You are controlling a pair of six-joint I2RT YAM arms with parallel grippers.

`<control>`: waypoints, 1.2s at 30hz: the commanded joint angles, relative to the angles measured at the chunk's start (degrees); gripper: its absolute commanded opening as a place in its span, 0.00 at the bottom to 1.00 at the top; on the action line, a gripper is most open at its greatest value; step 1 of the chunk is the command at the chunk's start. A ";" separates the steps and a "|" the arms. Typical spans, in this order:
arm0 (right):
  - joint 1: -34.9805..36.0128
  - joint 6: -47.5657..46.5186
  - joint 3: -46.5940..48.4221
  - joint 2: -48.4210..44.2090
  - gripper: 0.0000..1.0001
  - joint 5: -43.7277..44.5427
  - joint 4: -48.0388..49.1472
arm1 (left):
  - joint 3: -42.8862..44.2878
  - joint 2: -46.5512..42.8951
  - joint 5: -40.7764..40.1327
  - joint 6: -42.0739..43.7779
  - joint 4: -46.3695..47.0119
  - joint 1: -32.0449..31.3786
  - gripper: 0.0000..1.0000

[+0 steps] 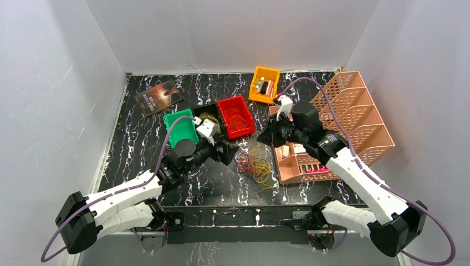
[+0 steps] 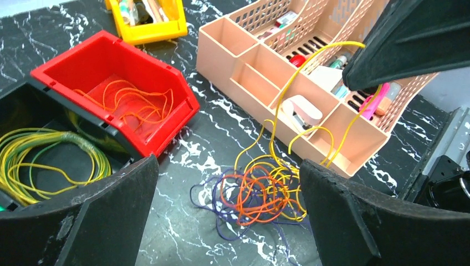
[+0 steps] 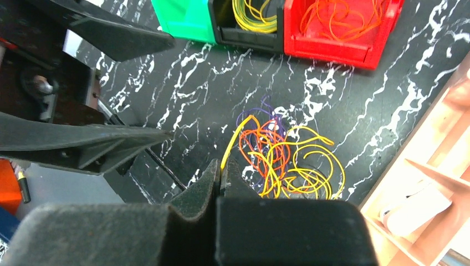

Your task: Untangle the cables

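Your cables [image 2: 252, 191] lie in a loose tangle on the black marbled worktop [image 2: 210, 138]: orange, yellow and purple loops heaped just left of the pink desk organiser [image 2: 219, 58], a little off from the red bin [image 2: 177, 105]. One yellow cable [image 2: 284, 91] rises out of the heap, up across the organiser.

Look in the red bin and you've got loose orange wire [image 2: 133, 100]. Touching it, the black bin [image 2: 16, 97] holds a coil of yellow-green wire [image 2: 22, 149]. Next along is the green bin [image 1: 180, 130]; its contents can't be made out. Further back, the yellow bin [image 1: 264, 83] carries small oddments. The organiser's compartments hold a white stapler-like thing [image 2: 302, 111] and pens [image 2: 382, 100].

Now the pincers. Your right pincer [image 3: 220, 166] is pinched fully together on that yellow cable, raised above the heap on the organiser side. Your left pincer [image 2: 227, 166] stands wide apart, gripping nothing, and in its own camera the tangle sits between its fingers.
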 commanded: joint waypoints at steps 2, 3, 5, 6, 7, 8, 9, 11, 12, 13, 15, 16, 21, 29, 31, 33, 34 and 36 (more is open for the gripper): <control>0.19 -2.41 8.83 -1.73 0.00 -0.50 -1.73 | -0.49 -0.20 3.55 2.89 9.91 0.14 0.98; 0.15 -2.50 10.22 -1.38 0.00 -0.21 -2.39 | -0.93 -0.22 4.43 3.44 11.99 0.09 0.98; 0.18 -2.58 12.56 -0.54 0.00 0.70 -3.74 | -1.44 -0.16 6.30 4.63 16.06 0.15 0.98; 0.17 -2.57 13.37 -0.22 0.00 1.09 -4.07 | -1.37 0.10 7.30 5.46 17.84 0.15 0.98; 0.15 -2.56 14.12 0.18 0.00 1.41 -4.22 | -1.09 0.52 8.43 6.28 19.06 0.09 0.98; 0.17 -2.48 14.68 0.37 0.00 1.64 -4.26 | -0.67 1.08 9.92 7.02 20.21 0.15 0.99; 0.17 -2.32 15.09 0.67 0.00 1.95 -4.15 | -0.08 1.74 11.64 7.74 21.09 0.16 0.98; 0.22 -1.61 15.69 1.05 0.00 2.28 -3.62 | 1.13 3.54 14.28 8.58 22.57 0.09 0.98; 0.18 -1.35 15.92 1.31 0.00 2.10 -3.23 | 1.79 4.35 14.81 8.56 23.21 0.15 0.98; 0.20 -0.99 16.16 1.50 0.00 1.74 -2.94 | 2.09 5.23 15.00 8.53 24.04 0.11 0.98; 0.14 -0.41 16.62 1.75 0.00 0.94 -2.50 | 2.44 6.61 15.32 8.57 25.52 0.03 0.98; 0.15 -0.11 16.76 1.75 0.00 0.66 -2.22 | 2.61 7.26 15.57 8.60 26.30 0.02 0.98; 0.19 0.92 16.93 1.75 0.00 -0.63 -1.57 | 3.74 10.74 15.66 8.30 28.68 0.07 0.98; 0.22 3.24 16.57 2.32 0.00 -5.37 1.21 | 6.05 17.43 12.94 5.73 32.41 0.05 0.98; 0.21 3.94 16.88 2.31 0.00 -6.52 1.99 | 6.89 19.26 11.98 5.36 32.62 0.06 0.98; 0.20 4.52 17.21 2.25 0.00 -7.37 2.65 | 7.68 21.27 11.15 4.52 32.67 0.04 0.97; 0.16 4.70 17.43 2.13 0.00 -7.63 2.83 | 7.86 22.21 10.63 4.08 32.75 0.01 0.94; 0.21 4.76 18.24 2.00 0.00 -8.07 2.95 | 7.92 24.13 9.98 3.31 32.69 0.06 0.83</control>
